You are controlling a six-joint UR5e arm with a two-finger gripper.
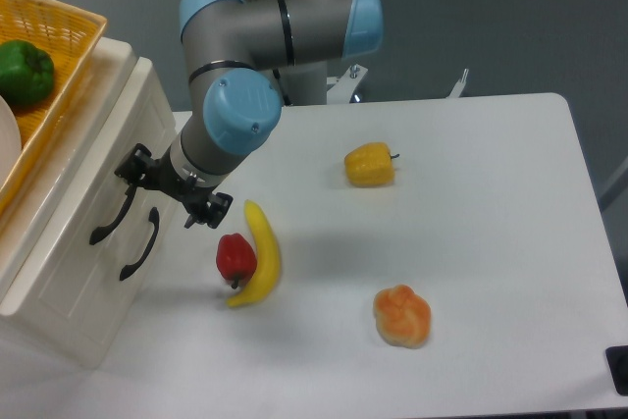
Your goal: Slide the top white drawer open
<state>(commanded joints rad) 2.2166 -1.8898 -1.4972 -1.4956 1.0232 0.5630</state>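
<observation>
While the arm reaches down toward the cabinet (88, 272), the gripper (173, 186) sits just off the cabinet front with its fingers spread apart — one finger (134, 166) right at the top end of the upper black handle (110, 215), the other (211, 212) out over the table (471, 203). Nothing is held between them. Can't tell if the near finger actually touches the handle.

The top white drawer (93, 193) is at the left of the view, upper of two in the cream cabinet, front flush with the lower drawer (118, 282) — closed. The lower one carries its own black handle (138, 244).

On top of the cabinet: a yellow wicker basket (59, 36) with a green pepper (25, 71) in it.

On the table: a red pepper (235, 256) touching a banana (261, 254), just beside the gripper's outer finger. A yellow pepper (369, 165) lies further back, an orange bun-like item (401, 315) nearer the front edge, both well apart from the gripper.
</observation>
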